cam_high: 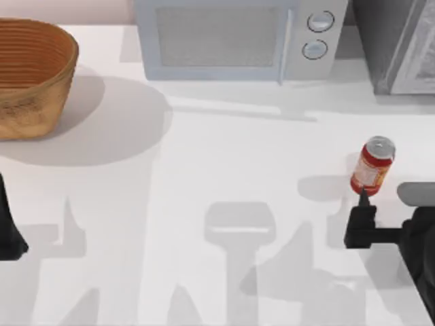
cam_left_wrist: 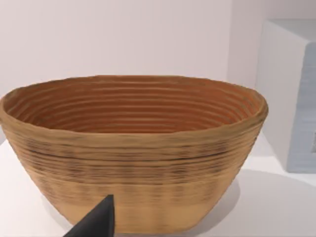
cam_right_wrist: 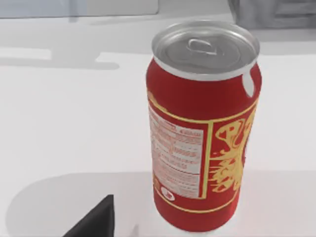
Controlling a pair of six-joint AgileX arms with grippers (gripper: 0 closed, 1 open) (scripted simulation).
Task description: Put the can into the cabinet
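Note:
The red can with a silver top stands upright on the white table at the right. In the right wrist view the can is close ahead, its pale label patch facing me. My right gripper is just in front of the can on its near side, open, with one dark fingertip beside the can's base and nothing held. The grey speckled cabinet stands at the back right corner, beyond the can. My left gripper is parked at the table's left edge, open, one fingertip showing.
A pale microwave with two round knobs stands at the back centre, and its side appears in the left wrist view. A woven brown basket sits at the back left, close before my left wrist camera. Bare white tabletop spans the middle.

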